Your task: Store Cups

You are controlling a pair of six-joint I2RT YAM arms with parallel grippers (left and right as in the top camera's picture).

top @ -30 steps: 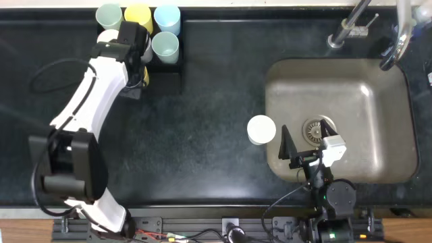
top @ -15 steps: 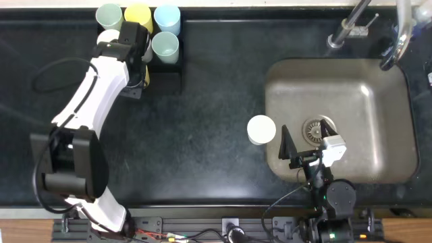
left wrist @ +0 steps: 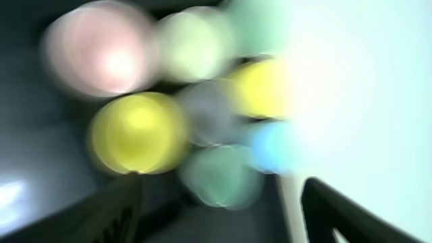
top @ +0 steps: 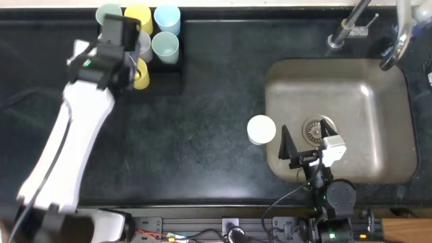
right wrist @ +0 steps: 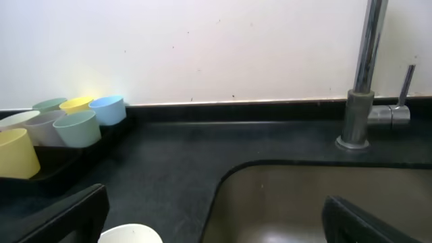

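Open counter [top: 202,135] lies between the packed cups [top: 165,44] and the white cup [top: 261,129].

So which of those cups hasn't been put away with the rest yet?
The white cup, alone on the counter beside the sink. The coloured cups are all grouped on the black tray.

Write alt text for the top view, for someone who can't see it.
The left arm extends over a black tray of pastel cups at the dark counter's far left. A lone white cup stands on the counter beside the steel sink, with the open right pincer at the sink's left side.
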